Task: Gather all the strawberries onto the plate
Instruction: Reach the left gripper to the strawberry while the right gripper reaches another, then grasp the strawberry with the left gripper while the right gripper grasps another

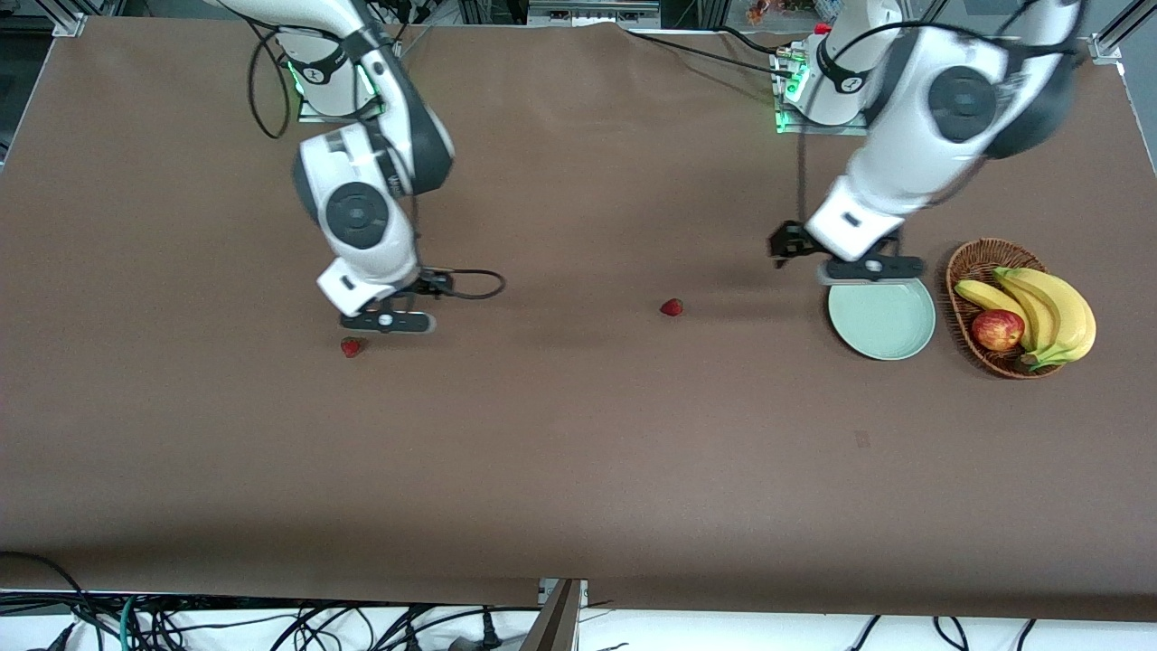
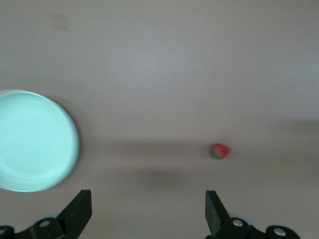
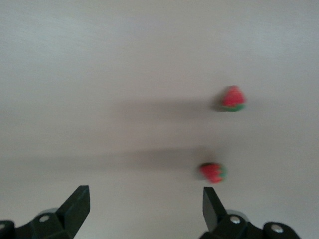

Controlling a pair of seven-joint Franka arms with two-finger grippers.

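One strawberry (image 1: 352, 346) lies on the brown table just beside my right gripper (image 1: 387, 322), which hangs low and open. Two strawberries show in the right wrist view, one (image 3: 213, 172) close to a fingertip (image 3: 212, 201) and one (image 3: 233, 98) a little further off; nothing sits between the jaws of the right gripper (image 3: 145, 204). Another strawberry (image 1: 671, 307) (image 2: 219, 151) lies mid-table. The mint-green plate (image 1: 882, 321) (image 2: 30, 142) holds nothing. My left gripper (image 1: 872, 268) (image 2: 148, 209) is open high above the table, beside the plate on the strawberries' side.
A wicker basket (image 1: 972, 262) stands beside the plate toward the left arm's end of the table, holding bananas (image 1: 1048, 312) and a red apple (image 1: 997, 329). Cables trail along the table's edge nearest the front camera.
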